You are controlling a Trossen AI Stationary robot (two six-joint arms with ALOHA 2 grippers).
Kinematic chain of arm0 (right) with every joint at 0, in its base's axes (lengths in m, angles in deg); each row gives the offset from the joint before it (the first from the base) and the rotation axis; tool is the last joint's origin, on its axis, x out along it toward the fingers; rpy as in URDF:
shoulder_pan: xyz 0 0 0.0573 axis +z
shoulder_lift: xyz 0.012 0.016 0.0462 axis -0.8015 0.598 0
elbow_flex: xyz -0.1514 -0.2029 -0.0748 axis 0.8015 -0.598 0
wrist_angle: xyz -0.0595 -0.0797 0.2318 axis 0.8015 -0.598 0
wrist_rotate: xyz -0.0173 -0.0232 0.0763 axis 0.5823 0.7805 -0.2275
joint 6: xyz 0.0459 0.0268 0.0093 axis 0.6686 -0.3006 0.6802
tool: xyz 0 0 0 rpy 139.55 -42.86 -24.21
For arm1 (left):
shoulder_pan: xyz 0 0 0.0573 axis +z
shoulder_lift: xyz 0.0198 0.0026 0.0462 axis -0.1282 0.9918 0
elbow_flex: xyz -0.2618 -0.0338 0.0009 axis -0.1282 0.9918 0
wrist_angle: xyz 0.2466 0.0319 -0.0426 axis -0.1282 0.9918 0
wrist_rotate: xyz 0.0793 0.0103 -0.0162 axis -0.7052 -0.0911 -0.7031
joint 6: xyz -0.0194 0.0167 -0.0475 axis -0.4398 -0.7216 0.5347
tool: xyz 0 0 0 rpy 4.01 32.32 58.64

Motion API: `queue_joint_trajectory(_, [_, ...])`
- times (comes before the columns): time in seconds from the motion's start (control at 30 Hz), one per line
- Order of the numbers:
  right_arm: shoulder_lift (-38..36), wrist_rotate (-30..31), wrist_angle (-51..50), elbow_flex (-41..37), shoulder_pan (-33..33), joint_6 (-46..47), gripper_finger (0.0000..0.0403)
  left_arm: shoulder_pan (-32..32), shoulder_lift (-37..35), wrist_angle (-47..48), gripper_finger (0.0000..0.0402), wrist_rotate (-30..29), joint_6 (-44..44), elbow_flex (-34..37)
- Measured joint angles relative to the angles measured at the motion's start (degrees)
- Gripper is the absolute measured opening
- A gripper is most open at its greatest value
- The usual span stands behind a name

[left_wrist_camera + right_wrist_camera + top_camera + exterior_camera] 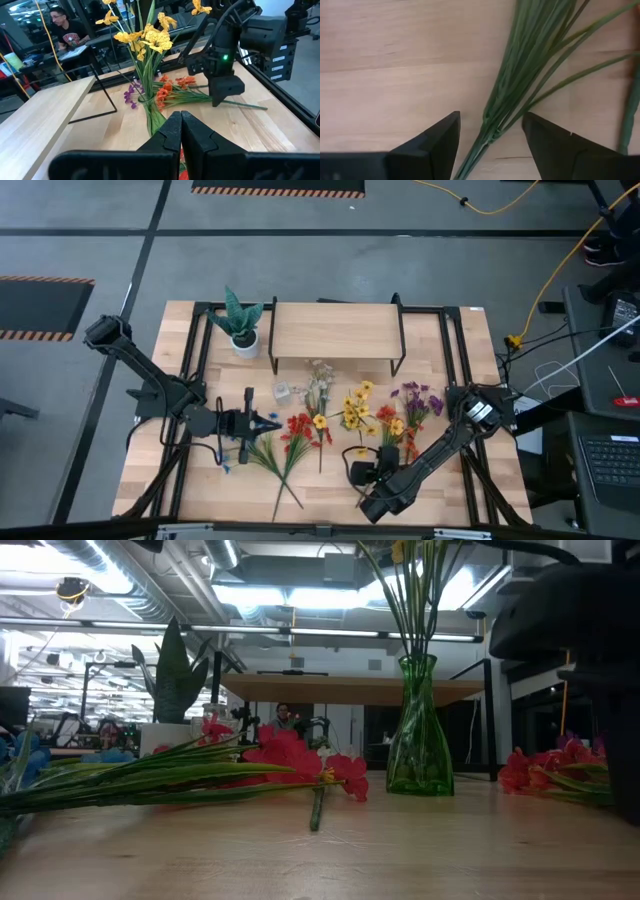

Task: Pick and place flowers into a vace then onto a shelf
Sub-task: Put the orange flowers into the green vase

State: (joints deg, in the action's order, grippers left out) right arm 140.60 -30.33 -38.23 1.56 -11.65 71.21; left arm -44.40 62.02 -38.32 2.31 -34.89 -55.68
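— Where are the flowers [312, 428]?
— Mostly loose on the table [150, 470] before the shelf [335, 330]; some stand in the green vase [418, 730].
— The grippers?
— Right gripper [491, 131] spread wide over green stalks; left gripper [181, 131] pinched closed, empty.

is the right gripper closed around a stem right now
No: in the right wrist view the right gripper is open, with a bunch of green stems lying on the table between its spread fingers.
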Motion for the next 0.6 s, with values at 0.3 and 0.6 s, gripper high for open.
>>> queue_joint_trajectory(0.3, [0.0, -0.3, -10.0, -0.7, -0.2, -1.1, 0.019, 0.0, 0.0, 0.0, 0.0004, 3.5, 0.0, 0.0])
queue_joint_trajectory(0.6, [-0.2, -0.5, -10.9, -0.7, -0.3, -2.9, 0.0132, 0.0, 0.0, 0.0, 0.0004, 4.5, 0.0, 0.0])
